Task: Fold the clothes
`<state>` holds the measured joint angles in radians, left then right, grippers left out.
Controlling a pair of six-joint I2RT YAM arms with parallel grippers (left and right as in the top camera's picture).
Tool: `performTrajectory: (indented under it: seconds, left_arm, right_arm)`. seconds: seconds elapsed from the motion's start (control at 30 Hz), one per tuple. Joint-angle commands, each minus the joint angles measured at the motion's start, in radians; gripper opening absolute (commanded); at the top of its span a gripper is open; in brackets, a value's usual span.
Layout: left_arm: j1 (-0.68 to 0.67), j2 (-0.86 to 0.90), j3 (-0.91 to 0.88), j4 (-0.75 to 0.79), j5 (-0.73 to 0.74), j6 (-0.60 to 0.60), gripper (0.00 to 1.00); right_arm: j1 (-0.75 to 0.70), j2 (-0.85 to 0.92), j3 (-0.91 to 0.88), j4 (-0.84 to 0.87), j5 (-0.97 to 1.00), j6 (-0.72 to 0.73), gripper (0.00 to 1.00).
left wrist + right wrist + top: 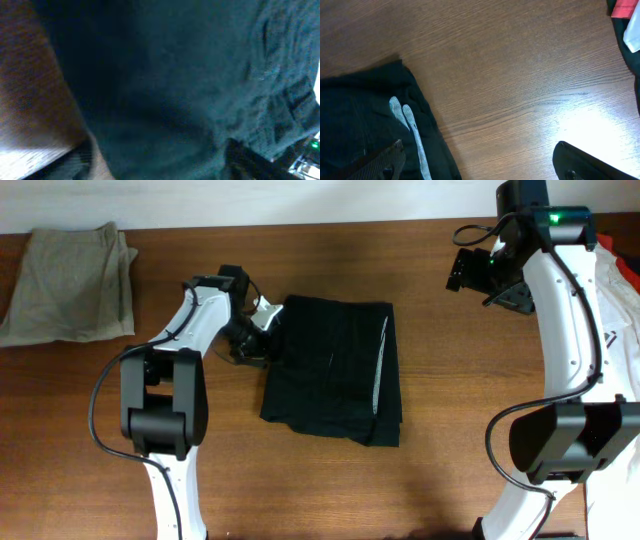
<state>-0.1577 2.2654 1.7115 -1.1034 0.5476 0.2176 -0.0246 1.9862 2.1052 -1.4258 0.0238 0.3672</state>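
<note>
Where black garment (332, 370) lies: touching left gripper (252, 340), to its right; long axis near-far
left gripper: cannot tell
right gripper (488, 280): wide, well apart

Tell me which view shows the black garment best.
Overhead: the whole black garment is visible, with the left gripper at its left edge. Left wrist shows only blurred dark fabric; right wrist catches one corner.

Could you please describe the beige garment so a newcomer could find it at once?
Start at the wooden table and go to its far left corner in the overhead view. The beige garment lies there, folded flat. Unlike the black garment at the centre, it is pale khaki and lies alone.
</note>
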Motion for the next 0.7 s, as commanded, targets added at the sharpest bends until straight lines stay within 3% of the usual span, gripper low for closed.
performTrajectory:
  seconds: [0.0,0.03,0.1,0.13,0.17,0.2,0.3,0.43,0.67]
  left_arm:
    - [-0.016,0.031,-0.041,0.043,0.022,-0.026,0.46]
    - [-0.018,0.031,-0.041,0.056,0.022,-0.026,0.45]
    - [-0.028,0.031,-0.041,0.086,0.021,-0.026,0.25]
    - [-0.031,0.031,-0.041,0.101,0.001,-0.026,0.22]
    - [-0.028,0.031,-0.039,0.113,-0.056,-0.028,0.19]
    - [-0.008,0.031,-0.022,0.119,-0.201,-0.068,0.09]
    - [0.09,0.031,0.057,0.116,-0.26,-0.074,0.01]
    - [0.282,0.031,0.24,0.116,-0.257,-0.008,0.01]
    - [0.432,0.031,0.518,0.12,-0.33,0.066,0.01]
  right_arm:
    - [-0.002,0.001,0.002,0.001,0.003,0.008,0.99]
    - [-0.002,0.001,0.002,0.001,0.002,0.008,0.99]
    - [-0.002,0.001,0.002,0.001,0.003,0.008,0.99]
    - [-0.002,0.001,0.002,0.001,0.003,0.008,0.99]
    - [-0.002,0.001,0.002,0.001,0.003,0.008,0.99]
    - [-0.002,0.001,0.002,0.001,0.003,0.008,0.99]
    - [-0.002,0.001,0.002,0.001,0.003,0.008,0.99]
    - [-0.002,0.001,0.002,0.001,0.003,0.008,0.99]
    - [-0.002,0.001,0.002,0.001,0.002,0.008,0.99]
